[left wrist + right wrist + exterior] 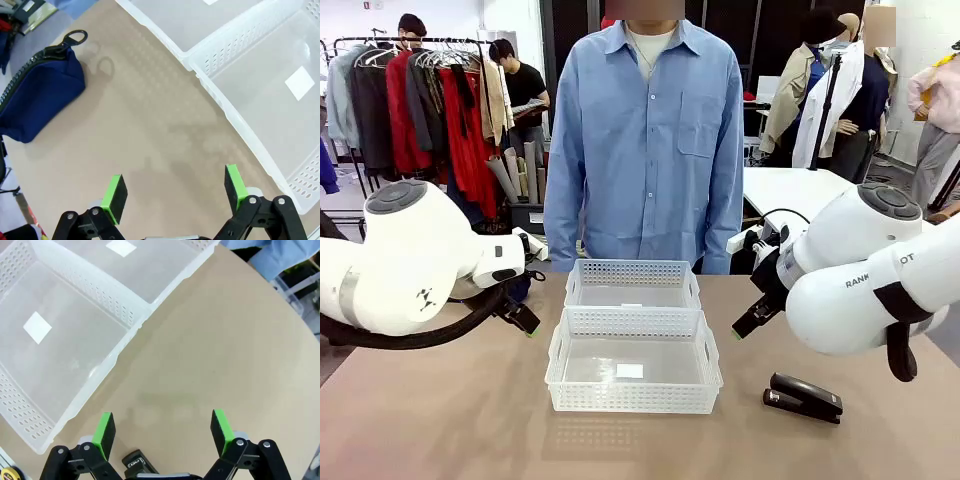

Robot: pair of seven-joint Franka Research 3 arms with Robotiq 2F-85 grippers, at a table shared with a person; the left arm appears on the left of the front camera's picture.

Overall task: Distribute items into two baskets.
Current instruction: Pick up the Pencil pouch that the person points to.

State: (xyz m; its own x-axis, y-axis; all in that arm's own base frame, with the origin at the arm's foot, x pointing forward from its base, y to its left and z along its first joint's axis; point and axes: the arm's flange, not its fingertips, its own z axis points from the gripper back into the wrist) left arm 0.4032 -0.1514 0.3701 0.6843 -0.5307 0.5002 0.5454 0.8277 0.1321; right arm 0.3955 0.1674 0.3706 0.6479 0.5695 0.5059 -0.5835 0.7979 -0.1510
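Note:
Two white lattice baskets stand end to end at the table's middle, the smaller basket (632, 283) toward the person and the wider basket (633, 395) nearer me; both look empty. A black stapler (803, 397) lies on the table right of the wider basket. The navy pouch (37, 92) lies on the table, up and left of my left gripper (175, 192). That left gripper (525, 320) hovers open left of the baskets (260, 115). My right gripper (745, 325) hangs open to their right, over bare table (163, 430), with the stapler's black end (134, 460) just below it.
A person in a blue shirt (645, 150) stands at the far edge behind the baskets. The brown tabletop (440, 420) has room in front and on both sides. A small yellow object (7, 472) peeks in at the right wrist view's corner.

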